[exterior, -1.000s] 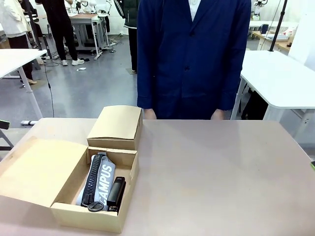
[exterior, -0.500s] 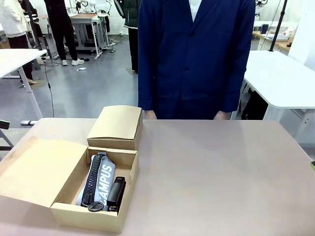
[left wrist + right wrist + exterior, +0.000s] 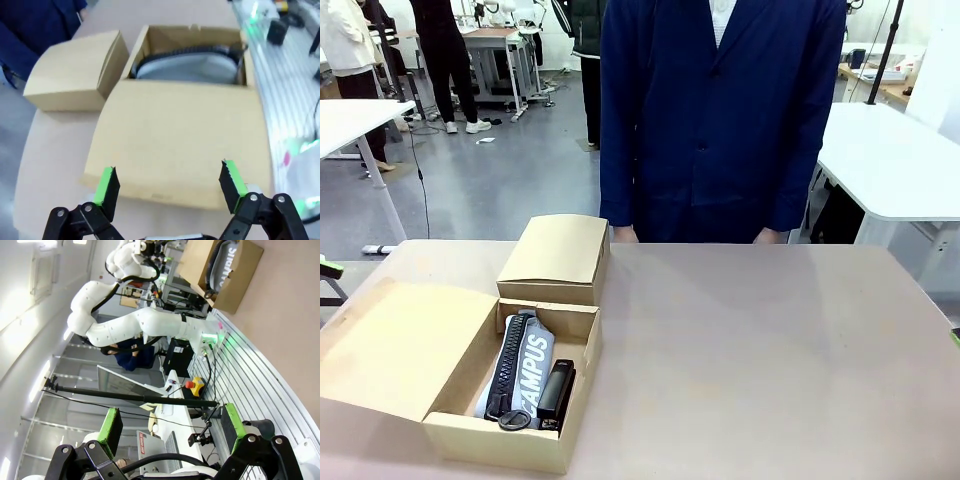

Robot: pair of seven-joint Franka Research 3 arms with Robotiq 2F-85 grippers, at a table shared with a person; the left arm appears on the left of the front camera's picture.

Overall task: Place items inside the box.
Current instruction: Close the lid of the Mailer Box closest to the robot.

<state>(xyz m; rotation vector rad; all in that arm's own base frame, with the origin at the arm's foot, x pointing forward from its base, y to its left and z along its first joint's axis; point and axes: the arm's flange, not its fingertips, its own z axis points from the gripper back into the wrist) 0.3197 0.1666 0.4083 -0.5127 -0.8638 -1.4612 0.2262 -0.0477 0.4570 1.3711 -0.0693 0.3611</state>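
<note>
With the open box [image 3: 566, 455] already holding one grey CAMPUS pouch [image 3: 530, 370] and one black stapler [image 3: 557, 391], packing appeared nearly complete; the left gripper [image 3: 170, 182] and right gripper [image 3: 170, 427] both stood wide and empty; closing the lid flap [image 3: 390, 345] seemingly remained.

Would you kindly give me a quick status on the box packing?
Both grippers, left and right, open, empty. CAMPUS pouch and stapler lie in the open box. Second, closed box behind it; nothing blocking.

White arm [image 3: 150, 322], green-padded black jaws
</note>
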